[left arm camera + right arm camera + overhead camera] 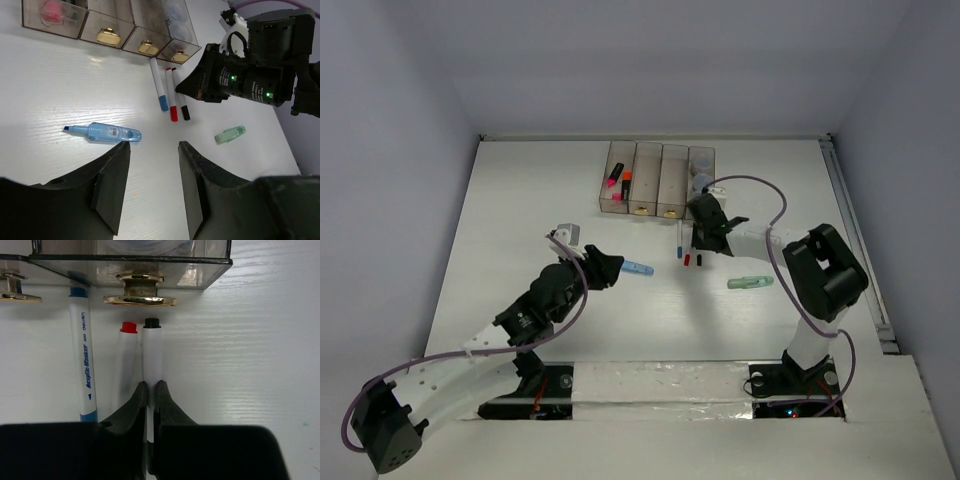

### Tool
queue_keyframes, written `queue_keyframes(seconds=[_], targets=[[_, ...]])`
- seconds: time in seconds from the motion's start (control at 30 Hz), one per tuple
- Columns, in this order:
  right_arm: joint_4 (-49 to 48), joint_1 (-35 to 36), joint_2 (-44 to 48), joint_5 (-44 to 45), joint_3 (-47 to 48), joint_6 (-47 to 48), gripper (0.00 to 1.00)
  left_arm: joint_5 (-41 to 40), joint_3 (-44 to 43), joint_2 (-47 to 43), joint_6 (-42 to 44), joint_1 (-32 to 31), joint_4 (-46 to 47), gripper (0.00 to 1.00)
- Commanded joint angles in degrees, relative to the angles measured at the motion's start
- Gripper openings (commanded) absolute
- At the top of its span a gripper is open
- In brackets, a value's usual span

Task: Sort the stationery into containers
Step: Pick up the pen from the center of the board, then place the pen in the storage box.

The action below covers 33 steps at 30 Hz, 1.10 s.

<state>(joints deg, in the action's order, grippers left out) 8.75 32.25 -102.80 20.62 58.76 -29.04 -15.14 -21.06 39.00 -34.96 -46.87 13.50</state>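
light blue marker (107,132), pale green marker (230,135)

Four bins (672,175); two highlighters (626,183); three white pens (160,82); one light blue marker (111,132); one pale green marker (230,135).

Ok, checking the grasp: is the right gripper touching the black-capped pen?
Touching. Right wrist view: the right gripper pinches the black-capped pen with no gap.

1. The counter (510,220) lies open on its left side; only the light blue marker (638,268) sits mid-counter.
2. Three pens (171,95) crowd side by side just near of the bins (661,175), with the right arm (740,238) over them.
3. Bare counter surrounds the pale green marker (750,282), right of the pens.
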Motion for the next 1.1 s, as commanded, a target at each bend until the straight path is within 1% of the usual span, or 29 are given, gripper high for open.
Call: queue_keyframes(seconds=[0.0,0.13,0.17,0.27,0.37,0.43,0.47,0.5,0.53,0.6,0.67,0.7,0.73,0.77,0.8,0.87,1.07], targets=[[-0.4,-0.1,0.0,0.9,-2.5,-2.3,0.00,0.2,0.7,-1.4,0.9,-0.3,0.6,0.40],[1.4,0.8,7.9,2.3,-4.3,-0.4,0.00,0.5,0.8,-1.6,1.1,-0.3,0.5,0.40],[1.4,0.8,11.7,1.9,-4.4,0.5,0.00,0.3,0.8,-1.7,1.1,-0.3,0.2,0.40],[1.6,2.4,17.4,-1.7,-3.3,2.9,0.00,0.1,1.2,-2.1,1.2,-0.3,0.7,0.40],[0.7,2.4,18.6,-5.4,0.7,4.2,0.00,0.2,1.4,-1.4,1.2,-0.3,1.4,0.40],[0.4,2.4,16.2,-6.6,4.3,6.0,0.00,0.3,1.2,-0.6,1.3,-0.3,1.5,0.40],[0.5,2.4,14.7,-6.5,8.9,6.8,0.00,0.3,1.1,-0.3,1.3,-0.3,1.6,0.40],[1.3,2.4,10.9,-6.4,11.3,7.7,0.00,0.2,1.1,-0.2,1.3,-0.3,1.5,0.40],[1.2,2.4,7.2,-6.5,16.0,8.5,0.00,0.2,1.2,-0.1,1.2,-0.3,1.3,0.40],[0.8,2.4,5.4,-6.9,20.2,8.7,0.00,0.2,1.5,-0.3,1.0,-0.3,1.2,0.40],[0.7,1.9,-0.2,-8.2,24.6,8.7,0.00,0.3,1.7,-0.9,0.7,-0.3,1.0,0.40],[0.7,1.9,-1.9,-8.6,29.1,8.5,0.00,0.2,2.1,-1.1,0.7,-0.3,1.0,0.40],[0.7,1.9,-5.5,-9.5,31.5,8.2,0.00,0.2,2.2,-1.4,0.6,-0.3,0.8,0.40],[0.9,1.9,-7.3,-9.5,33.8,7.9,0.00,0.0,2.2,-1.6,0.5,-0.3,0.6,0.39],[1.2,1.9,-9.1,-9.5,38.0,7.2,0.00,0.0,2.2,-1.6,0.5,-0.3,0.5,0.39],[1.6,1.9,-14.1,-9.0,41.8,6.2,0.00,-0.1,2.3,-1.5,0.7,-0.3,0.1,0.39],[0.7,1.9,-21.6,-6.6,49.9,2.9,0.02,-0.3,1.8,-1.3,0.9,-0.3,-0.1,0.39]])
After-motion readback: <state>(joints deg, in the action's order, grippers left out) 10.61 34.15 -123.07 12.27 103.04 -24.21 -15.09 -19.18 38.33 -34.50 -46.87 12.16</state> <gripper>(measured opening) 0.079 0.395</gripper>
